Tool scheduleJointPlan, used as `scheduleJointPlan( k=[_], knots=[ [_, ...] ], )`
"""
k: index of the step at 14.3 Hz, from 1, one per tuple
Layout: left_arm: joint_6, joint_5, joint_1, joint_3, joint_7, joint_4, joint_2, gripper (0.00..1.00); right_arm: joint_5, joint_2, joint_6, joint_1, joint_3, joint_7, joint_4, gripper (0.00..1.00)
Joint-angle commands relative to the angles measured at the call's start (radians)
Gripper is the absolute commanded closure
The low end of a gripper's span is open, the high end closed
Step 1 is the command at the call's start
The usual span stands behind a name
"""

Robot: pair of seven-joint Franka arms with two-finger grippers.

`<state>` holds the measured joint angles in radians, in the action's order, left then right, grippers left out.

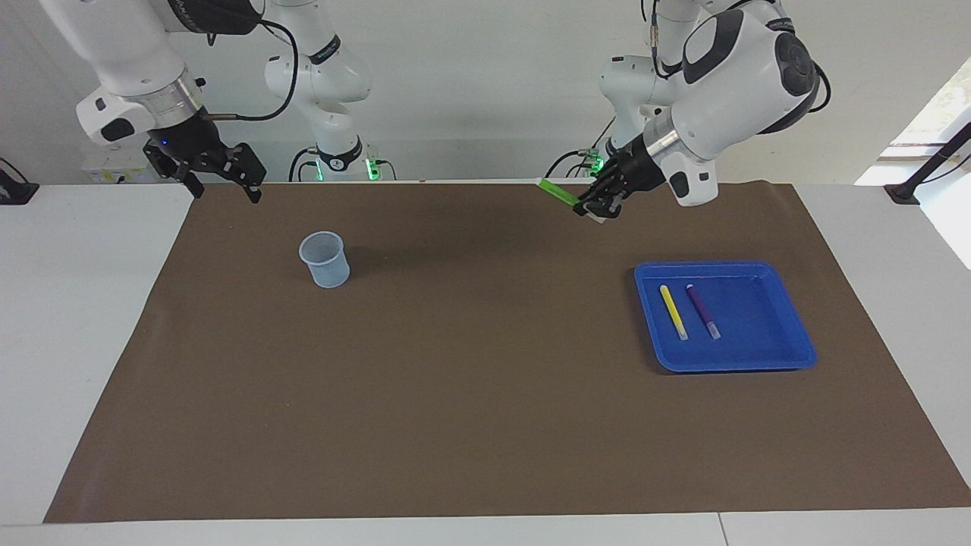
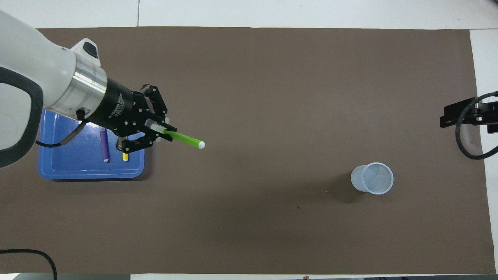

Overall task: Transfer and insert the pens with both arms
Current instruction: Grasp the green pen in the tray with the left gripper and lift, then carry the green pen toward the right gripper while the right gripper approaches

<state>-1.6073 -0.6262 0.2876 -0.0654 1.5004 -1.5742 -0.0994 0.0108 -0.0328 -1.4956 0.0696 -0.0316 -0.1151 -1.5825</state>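
Note:
My left gripper (image 1: 597, 209) (image 2: 165, 132) is shut on the green pen (image 1: 556, 192) (image 2: 186, 139) and holds it raised and tilted over the brown mat, just off the blue tray's corner. The pen's pale end points toward the right arm's end of the table. The yellow pen (image 1: 673, 312) (image 2: 125, 156) and the purple pen (image 1: 703, 311) (image 2: 104, 146) lie side by side in the tray (image 1: 789, 353) (image 2: 58, 171); in the overhead view my left gripper covers much of the yellow one. My right gripper (image 1: 226, 196) (image 2: 461, 115) waits open, up over the mat's edge at its own end.
A translucent pale blue cup (image 1: 325, 259) (image 2: 372, 178) stands upright on the brown mat (image 1: 485, 417) toward the right arm's end. White table borders the mat on all sides.

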Motion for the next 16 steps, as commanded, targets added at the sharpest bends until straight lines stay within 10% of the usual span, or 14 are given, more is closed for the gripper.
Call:
scheduleJointPlan(
  k=[1, 8, 16],
  knots=[
    [-0.120, -0.169, 0.005, 0.015, 0.023, -0.163, 0.087, 1.00, 0.020, -0.036, 0.009, 0.010, -0.008, 0.002, -0.042, 0.00],
    [-0.423, -0.321, 0.185, 0.010, 0.064, -0.364, 0.178, 1.00, 0.529, -0.068, 0.089, 0.035, 0.006, -0.093, -0.094, 0.00],
    [-0.744, -0.556, 0.353, 0.010, -0.014, -0.540, 0.216, 1.00, 0.630, -0.101, -0.190, -0.228, 0.005, -0.419, -0.186, 0.00]
  ],
)
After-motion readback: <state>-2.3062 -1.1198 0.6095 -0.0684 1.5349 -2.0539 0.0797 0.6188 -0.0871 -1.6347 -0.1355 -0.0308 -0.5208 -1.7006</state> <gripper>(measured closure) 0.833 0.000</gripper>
